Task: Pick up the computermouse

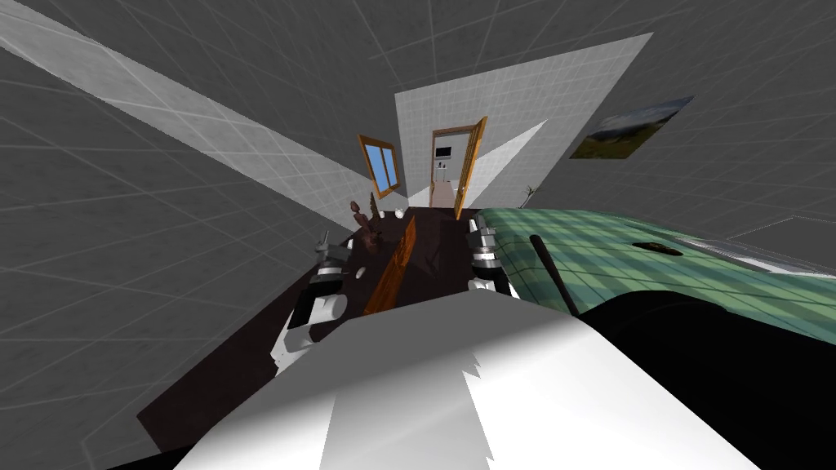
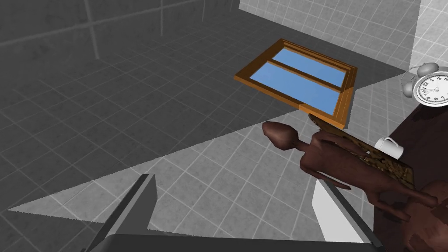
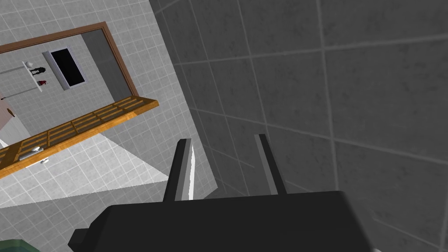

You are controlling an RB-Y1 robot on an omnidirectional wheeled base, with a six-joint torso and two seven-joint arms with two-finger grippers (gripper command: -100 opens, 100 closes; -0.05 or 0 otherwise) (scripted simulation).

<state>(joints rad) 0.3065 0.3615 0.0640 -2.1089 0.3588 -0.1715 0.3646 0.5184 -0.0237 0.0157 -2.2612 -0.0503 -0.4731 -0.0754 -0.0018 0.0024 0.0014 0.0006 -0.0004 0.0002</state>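
Observation:
A small pale rounded thing (image 1: pixel 359 272) lies on the dark table (image 1: pixel 245 359) beside my left forearm; I cannot tell whether it is the computer mouse. A flat dark object (image 1: pixel 657 247) rests on the green checked bed (image 1: pixel 604 261). My left gripper (image 1: pixel 324 243) is raised over the table's left side. In the left wrist view it (image 2: pixel 235 178) is open and holds nothing, with a brown figurine (image 2: pixel 345 164) just beyond one finger (image 2: pixel 339 214). My right gripper (image 1: pixel 480 227) is held up near the bed's edge, and its fingers (image 3: pixel 223 138) stand apart with nothing between them.
A white alarm clock (image 2: pixel 433 87) and a white mug (image 2: pixel 389 146) stand on the table past the figurine. The table's orange wooden side faces the bed. A dark rod (image 1: pixel 555 273) lies on the bed. An open door (image 1: pixel 467 167) is at the far wall.

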